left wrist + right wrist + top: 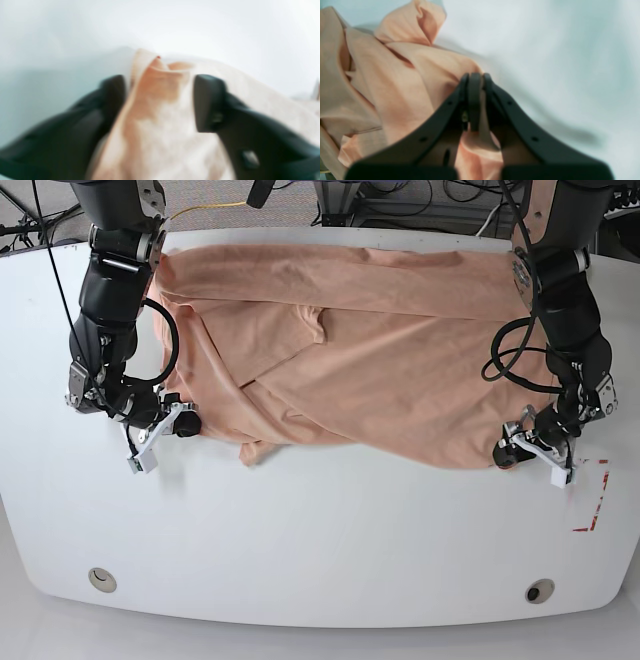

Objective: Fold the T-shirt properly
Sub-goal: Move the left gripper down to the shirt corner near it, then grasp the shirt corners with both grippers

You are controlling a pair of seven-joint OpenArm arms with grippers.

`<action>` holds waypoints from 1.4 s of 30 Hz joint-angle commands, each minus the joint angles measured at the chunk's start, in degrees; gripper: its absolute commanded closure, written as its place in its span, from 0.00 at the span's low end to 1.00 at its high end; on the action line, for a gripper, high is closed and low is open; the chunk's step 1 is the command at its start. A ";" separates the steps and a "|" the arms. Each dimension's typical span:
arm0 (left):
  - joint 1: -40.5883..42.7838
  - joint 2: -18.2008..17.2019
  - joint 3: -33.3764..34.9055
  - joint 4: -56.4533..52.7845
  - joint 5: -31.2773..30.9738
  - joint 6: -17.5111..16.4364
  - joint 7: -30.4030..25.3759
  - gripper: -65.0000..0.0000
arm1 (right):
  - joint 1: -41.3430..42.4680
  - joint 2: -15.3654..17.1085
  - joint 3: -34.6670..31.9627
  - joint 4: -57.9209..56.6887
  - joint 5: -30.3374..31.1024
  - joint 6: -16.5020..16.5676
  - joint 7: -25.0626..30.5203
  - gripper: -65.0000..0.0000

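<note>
Base view: 1 T-shirt (370,370), 2 grippers.

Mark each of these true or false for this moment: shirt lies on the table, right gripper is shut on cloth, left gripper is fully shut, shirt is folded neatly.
1. The T-shirt lies on the white table. True.
2. The right gripper is shut on a T-shirt edge. True.
3. The left gripper is fully shut. False: its jaws stand apart with cloth between them.
4. The T-shirt is neatly folded. False: it is spread out, rumpled and creased.
</note>
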 commanded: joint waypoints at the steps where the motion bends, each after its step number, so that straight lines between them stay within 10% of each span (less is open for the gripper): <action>1: -1.78 -1.01 -0.05 -0.84 -1.03 2.45 -2.71 0.70 | 1.57 1.20 0.31 0.77 0.92 0.54 1.35 1.00; 8: -1.43 -1.63 -0.05 -1.28 -0.95 6.76 -4.90 1.00 | 1.57 1.73 0.40 0.77 0.84 0.54 1.43 1.00; 42: 3.93 -6.55 -3.39 24.56 -8.07 6.40 10.92 1.00 | 3.42 5.60 0.22 1.65 1.19 0.54 1.43 1.00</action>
